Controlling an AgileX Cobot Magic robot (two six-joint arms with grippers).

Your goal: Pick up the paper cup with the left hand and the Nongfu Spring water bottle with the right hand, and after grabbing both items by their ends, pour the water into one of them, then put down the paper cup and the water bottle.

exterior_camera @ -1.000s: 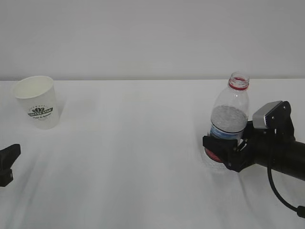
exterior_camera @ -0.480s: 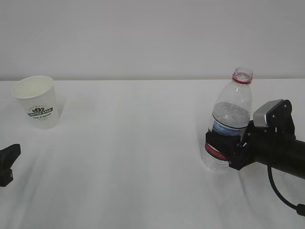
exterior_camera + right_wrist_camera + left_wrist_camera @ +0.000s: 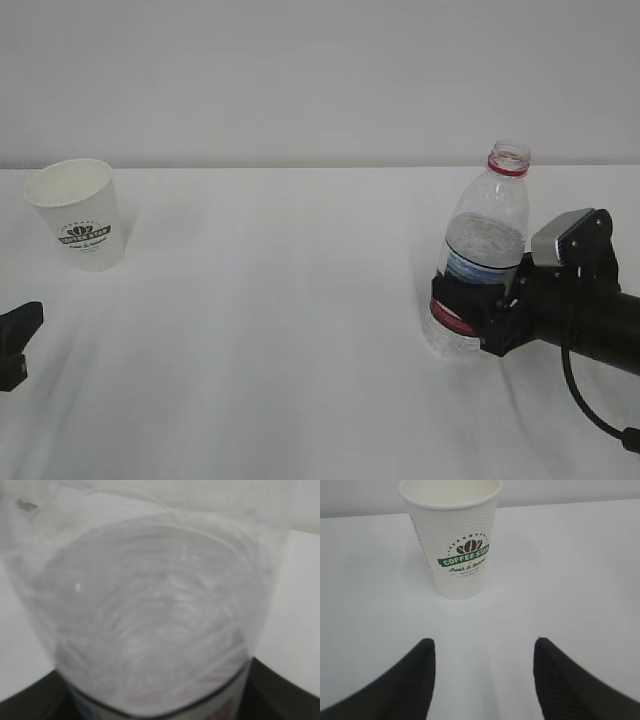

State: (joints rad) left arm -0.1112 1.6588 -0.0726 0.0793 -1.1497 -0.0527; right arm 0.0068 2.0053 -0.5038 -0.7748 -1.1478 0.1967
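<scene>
Since a second ago the right gripper (image 3: 470, 310) has clamped the Nongfu Spring water bottle (image 3: 482, 250), while the left gripper (image 3: 482, 672), released, must next advance around the paper cup (image 3: 454, 535).

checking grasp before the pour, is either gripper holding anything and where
The right hand is clamped around the lower body of the Nongfu Spring water bottle, at its label. The left hand is open and empty, short of the paper cup.

White table (image 3: 280, 330) with paper cup (image 3: 79, 214), water bottle (image 3: 480, 262)
</scene>
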